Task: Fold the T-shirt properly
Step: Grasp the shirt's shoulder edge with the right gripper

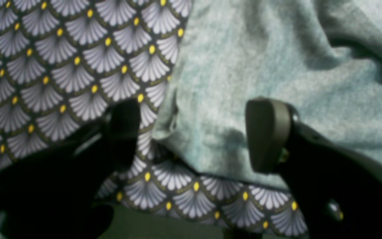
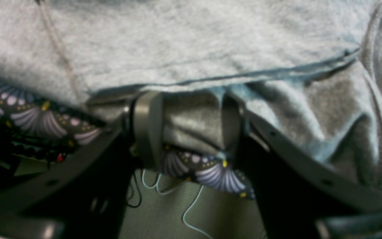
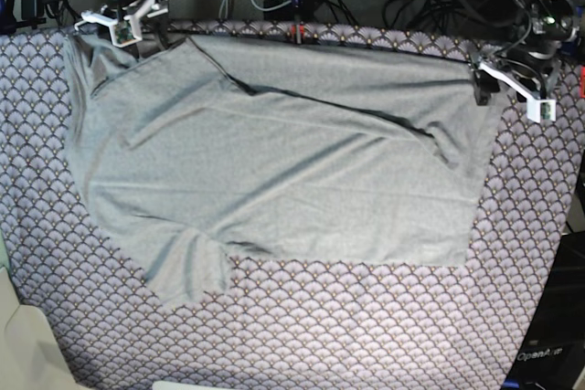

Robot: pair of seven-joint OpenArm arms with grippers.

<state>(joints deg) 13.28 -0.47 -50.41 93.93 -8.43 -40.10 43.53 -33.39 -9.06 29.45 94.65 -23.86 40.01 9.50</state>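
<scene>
Left wrist view: the left claw (image 1: 195, 136) is opened wide and grips nothing. Between and beyond its fingers lies one corner of the light heather-grey, soft-fabric T-shirt (image 1: 211, 83), on the purple-grey fan-scale cloth (image 1: 51, 69).

Right wrist view: the right claw (image 2: 191, 124) is partly open, its fingers apart over loose layers of the shirt's edge; no pinch is visible. A seam (image 2: 60, 49) runs beside it.

Base view: the claws stand at opposite ends of the same long edge, probably so that both corners can be gripped and carried together, keeping the fold straight. Only this view shows the whole garment and the sleeve (image 3: 187, 271) spread out well apart from both claws. It does not resolve the small turned-up corner (image 1: 166, 127) seen from the left wrist.
</scene>
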